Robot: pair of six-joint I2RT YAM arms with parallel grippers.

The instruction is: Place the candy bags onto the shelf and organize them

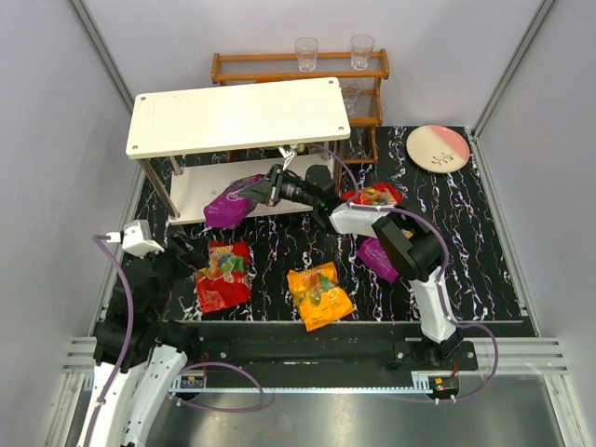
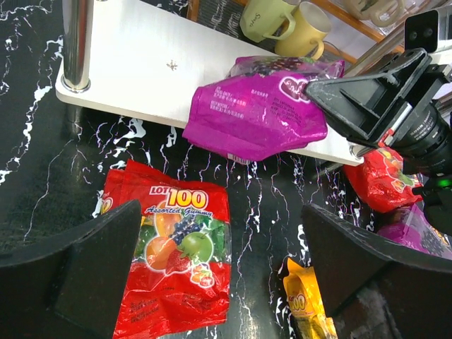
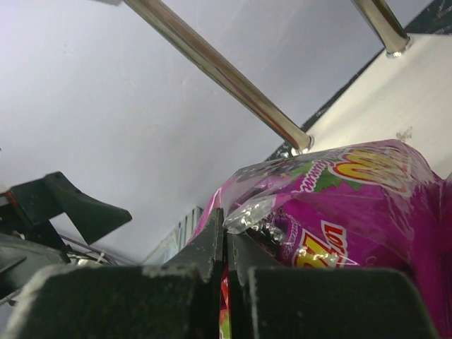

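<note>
Black tabletop (image 1: 484, 251) with white marble veining, boxed in by plain white walls (image 1: 37, 140) with aluminium corner rails; a bare metal strip runs along the near edge where the arm bases sit. White two-tier shelf (image 1: 237, 114) stands far left on silver legs, a brown wooden rack (image 1: 298, 70) with clear glasses behind it, a pink-and-cream plate (image 1: 437, 148) far right. Right gripper (image 1: 264, 189) is clenched on the edge of a purple candy bag (image 1: 226, 207), which is held in the air half over the lower shelf board, front edge overhanging the tabletop. Left gripper (image 1: 191, 251) hangs released, jaws wide, above the near-left red candy bag (image 1: 222, 275), not touching it as far as the wrist view shows. Orange candy bag (image 1: 318, 294) lies flat near centre. Second red bag (image 1: 374, 196) and second purple bag (image 1: 376, 256) sit right of centre, mostly hidden by the right arm, so their exact pose is hard to tell. Mugs show in the rack from the left wrist view (image 2: 282, 25).
</note>
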